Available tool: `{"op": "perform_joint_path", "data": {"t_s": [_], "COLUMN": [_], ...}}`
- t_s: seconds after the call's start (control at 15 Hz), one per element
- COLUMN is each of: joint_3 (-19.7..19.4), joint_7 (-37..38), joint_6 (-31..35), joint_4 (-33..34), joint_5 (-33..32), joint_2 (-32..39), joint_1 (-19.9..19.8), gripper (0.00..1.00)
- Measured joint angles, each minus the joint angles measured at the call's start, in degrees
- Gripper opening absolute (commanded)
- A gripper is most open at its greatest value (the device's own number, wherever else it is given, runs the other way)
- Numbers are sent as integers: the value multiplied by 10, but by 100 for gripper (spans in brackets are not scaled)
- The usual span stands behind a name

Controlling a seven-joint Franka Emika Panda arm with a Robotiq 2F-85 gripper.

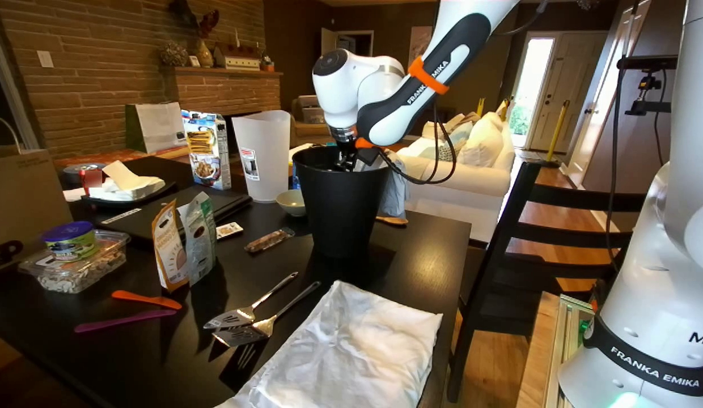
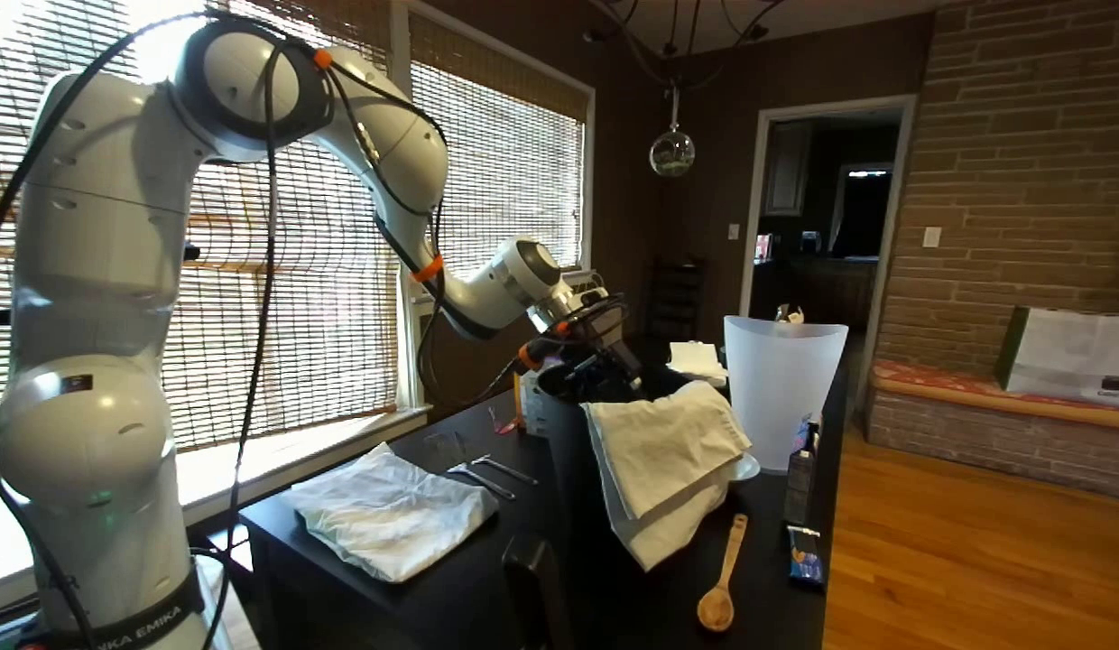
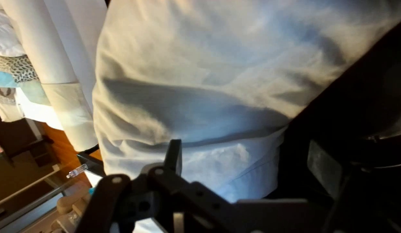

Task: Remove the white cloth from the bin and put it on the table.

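- And here's the claw (image 3: pixel 249 161), spread as wide as you like at the bin's mouth, holding nothing!
- Right there with it, the cloth (image 2: pixel 672 442), draped over the rim and hanging down the outside; in the wrist view it fills the space between and beyond the claw's fingers (image 3: pixel 176 158). Is either one touching it? Can't tell from here.
- Straight below the claw, the bin (image 1: pixel 343 215), tall, black, upright on the desk (image 1: pixel 425 249).
- Lower down, on the cloth's side, the spoon (image 2: pixel 724 578) lies flat, bowl end rounded.
- Off to the side of the claw, just beside the bin, the dish (image 1: pixel 292 202), and past that the jug (image 2: pixel 776 397), standing tall.
- Well apart from the claw, two spatulas (image 1: pixel 255 317), and near them the sheet (image 2: pixel 397 510), white and creased, on the desk.
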Motion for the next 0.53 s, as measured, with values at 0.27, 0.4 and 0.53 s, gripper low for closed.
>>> {"op": "perform_joint_path", "data": {"t_s": [0.27,0.4,0.53], "joint_3": [-2,-5,-6], "joint_7": [30,41,41], "joint_6": [0,0,-1], "joint_4": [1,1,2], "joint_5": [-47,-65,-78], "joint_2": [19,27,28], "joint_1": [1,1,1], "gripper": [100,100,75]}}
